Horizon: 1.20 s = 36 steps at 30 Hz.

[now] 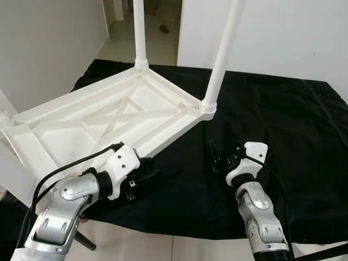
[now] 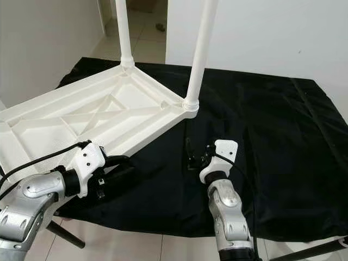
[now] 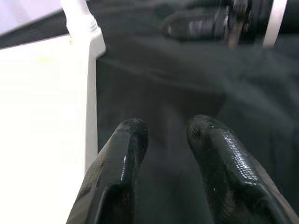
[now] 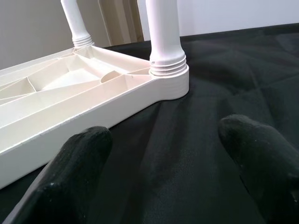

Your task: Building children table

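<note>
The white children table (image 1: pixel 109 119) lies upside down on the black cloth (image 1: pixel 272 136) that covers the counter, toward its left side, and its near left corner hangs out past the counter's edge. Two white legs already stand up from its far corners — one at the far corner (image 1: pixel 140 32) and one at the right corner (image 1: pixel 220 60), screwed into its socket.

The left gripper (image 1: pixel 155 176) hovers low over the cloth, just beside the table's near long edge, its fingers (image 3: pixel 117 172) a little apart and holding nothing. The right gripper (image 1: pixel 217 157) hovers over the cloth to the right of the table, its fingers (image 4: pixel 79 168) spread wide and empty. It points toward the right-corner leg, which stands straight ahead of it and a little to the left.

So the right arm is nearer to this upright leg, and the left arm is nearer to the table's edge. I think the left could steady the frame while the right works on the leg.
</note>
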Motion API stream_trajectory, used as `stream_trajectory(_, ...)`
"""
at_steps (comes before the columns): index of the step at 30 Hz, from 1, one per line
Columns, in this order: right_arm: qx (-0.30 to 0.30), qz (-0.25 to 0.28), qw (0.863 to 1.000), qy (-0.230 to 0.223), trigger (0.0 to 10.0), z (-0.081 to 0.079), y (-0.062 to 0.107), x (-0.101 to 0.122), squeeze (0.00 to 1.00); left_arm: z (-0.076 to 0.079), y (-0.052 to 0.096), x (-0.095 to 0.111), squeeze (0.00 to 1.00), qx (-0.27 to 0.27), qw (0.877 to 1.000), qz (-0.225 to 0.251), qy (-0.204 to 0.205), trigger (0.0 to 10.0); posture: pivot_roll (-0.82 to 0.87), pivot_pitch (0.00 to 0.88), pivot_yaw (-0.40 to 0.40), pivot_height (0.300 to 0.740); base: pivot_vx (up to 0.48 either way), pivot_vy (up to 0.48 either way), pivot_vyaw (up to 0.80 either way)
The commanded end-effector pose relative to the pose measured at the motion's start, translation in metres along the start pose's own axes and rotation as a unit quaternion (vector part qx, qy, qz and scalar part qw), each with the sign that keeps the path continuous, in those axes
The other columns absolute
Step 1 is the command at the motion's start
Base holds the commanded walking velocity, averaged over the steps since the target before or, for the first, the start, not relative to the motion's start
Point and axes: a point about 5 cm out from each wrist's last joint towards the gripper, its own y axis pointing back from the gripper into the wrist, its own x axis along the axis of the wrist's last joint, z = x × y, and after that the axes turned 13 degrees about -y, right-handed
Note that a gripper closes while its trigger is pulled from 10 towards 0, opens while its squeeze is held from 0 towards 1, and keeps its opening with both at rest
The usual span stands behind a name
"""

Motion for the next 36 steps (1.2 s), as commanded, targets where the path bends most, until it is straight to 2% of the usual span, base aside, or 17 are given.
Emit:
stream_trajectory(1,0.003,-0.009,1.000,0.003,10.0,-0.001,-0.001,-0.004,0.00,0.000,0.001,0.003,0.00,0.066,0.998,-0.004,0.011,10.0,0.07,0.115,-0.022,0.740,0.000,0.000,0.00)
stream_trajectory(2,0.003,-0.009,1.000,0.003,10.0,-0.001,-0.001,-0.004,0.00,0.000,0.001,0.003,0.00,0.066,0.998,-0.004,0.011,10.0,0.07,0.115,-0.022,0.740,0.000,0.000,0.00)
stream_trajectory(3,0.012,-0.014,1.000,0.009,10.0,-0.004,-0.006,-0.007,0.00,0.002,0.002,0.007,0.00,0.118,0.993,0.003,0.027,10.0,0.09,0.116,-0.037,0.740,0.000,0.000,0.00)
stream_trajectory(8,0.012,-0.020,1.000,0.017,10.0,-0.005,-0.009,-0.009,0.00,0.003,0.003,0.009,0.00,0.149,0.988,0.008,0.038,10.0,0.11,0.117,-0.048,0.740,0.000,0.000,0.00)
stream_trajectory(11,0.000,-0.032,0.999,0.025,10.0,-0.003,-0.018,-0.012,0.00,0.004,0.009,0.011,0.00,0.233,0.970,0.023,0.067,10.0,0.14,0.115,-0.064,0.740,0.000,0.000,0.00)
stream_trajectory(12,0.000,-0.032,0.999,0.025,10.0,-0.003,-0.018,-0.012,0.00,0.004,0.009,0.011,0.00,0.233,0.970,0.023,0.067,10.0,0.14,0.115,-0.064,0.740,0.000,0.000,0.00)
stream_trajectory(13,-0.004,-0.033,0.999,0.034,10.0,0.000,-0.021,-0.012,0.00,0.007,0.013,0.009,0.00,0.254,0.964,0.022,0.080,10.0,0.14,0.115,-0.067,0.740,0.000,0.000,0.00)
stream_trajectory(18,-0.008,-0.032,0.998,0.046,10.0,0.003,-0.023,-0.011,0.00,0.013,0.021,0.004,0.00,0.274,0.957,0.016,0.097,10.0,0.15,0.112,-0.064,0.740,0.000,0.000,0.00)
stream_trajectory(19,-0.014,-0.029,0.998,0.058,10.0,0.009,-0.025,-0.011,0.00,0.018,0.031,0.001,0.00,0.292,0.950,0.004,0.111,10.0,0.16,0.113,-0.060,0.740,0.000,0.000,0.00)
stream_trajectory(23,-0.020,-0.027,0.997,0.068,10.0,0.014,-0.028,-0.011,0.00,0.024,0.043,-0.001,0.00,0.309,0.944,-0.013,0.118,10.0,0.17,0.115,-0.059,0.740,0.000,0.000,0.00)
stream_trajectory(31,-0.010,-0.026,0.997,0.071,10.0,0.011,-0.034,-0.014,0.00,0.029,0.048,0.003,0.00,0.320,0.940,-0.014,0.118,10.0,0.19,0.121,-0.064,0.740,0.000,0.000,0.00)
stream_trajectory(36,0.005,-0.027,0.997,0.074,10.0,0.006,-0.044,-0.016,0.00,0.039,0.052,0.009,0.00,0.326,0.938,-0.018,0.115,10.0,0.22,0.127,-0.077,0.740,0.000,0.000,0.00)
